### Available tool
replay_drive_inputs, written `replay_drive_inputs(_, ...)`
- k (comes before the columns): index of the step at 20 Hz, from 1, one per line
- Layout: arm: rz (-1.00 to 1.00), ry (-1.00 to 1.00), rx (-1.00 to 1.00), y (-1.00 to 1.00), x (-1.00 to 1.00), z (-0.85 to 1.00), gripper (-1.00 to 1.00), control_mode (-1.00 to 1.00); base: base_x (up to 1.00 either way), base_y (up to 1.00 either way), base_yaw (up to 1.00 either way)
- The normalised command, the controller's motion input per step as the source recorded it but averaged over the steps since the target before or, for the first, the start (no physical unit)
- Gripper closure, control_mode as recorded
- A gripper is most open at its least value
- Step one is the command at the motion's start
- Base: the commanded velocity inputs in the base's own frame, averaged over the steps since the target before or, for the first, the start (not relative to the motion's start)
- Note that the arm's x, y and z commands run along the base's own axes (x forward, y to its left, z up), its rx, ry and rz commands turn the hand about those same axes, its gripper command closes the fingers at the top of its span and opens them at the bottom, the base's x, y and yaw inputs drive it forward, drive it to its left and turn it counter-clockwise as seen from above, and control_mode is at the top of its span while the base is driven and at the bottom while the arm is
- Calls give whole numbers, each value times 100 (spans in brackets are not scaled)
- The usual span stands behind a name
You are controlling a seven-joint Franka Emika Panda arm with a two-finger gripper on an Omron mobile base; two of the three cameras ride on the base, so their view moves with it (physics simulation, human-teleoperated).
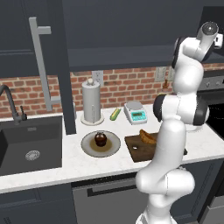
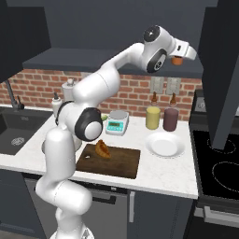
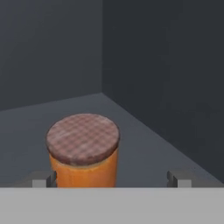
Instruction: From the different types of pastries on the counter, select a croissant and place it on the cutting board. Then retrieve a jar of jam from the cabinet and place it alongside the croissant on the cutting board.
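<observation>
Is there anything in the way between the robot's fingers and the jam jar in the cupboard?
No. The jam jar stands right in front of the open gripper, off toward one finger, with bare cabinet shelf around it. The croissant already lies on the cutting board.

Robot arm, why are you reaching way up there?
The white robot arm is reaching into the dark upper cabinet for the orange jam jar with a checked lid. Its open gripper is still short of the jar, which stands ahead, off toward one finger. The brown croissant already lies on the dark wooden cutting board.
</observation>
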Motion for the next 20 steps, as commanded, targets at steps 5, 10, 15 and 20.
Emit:
replay_drive_inputs(5,0,0,0,0,15,-10,-100,-100,0,0,0)
replay_drive_inputs(10,0,0,0,0,21,-8,-100,-100,0,0,0)
replay_drive_inputs(15,0,0,0,0,22,-7,-100,-100,0,0,0)
replay_drive_inputs(20,0,0,0,0,23,-5,-100,-100,0,0,0)
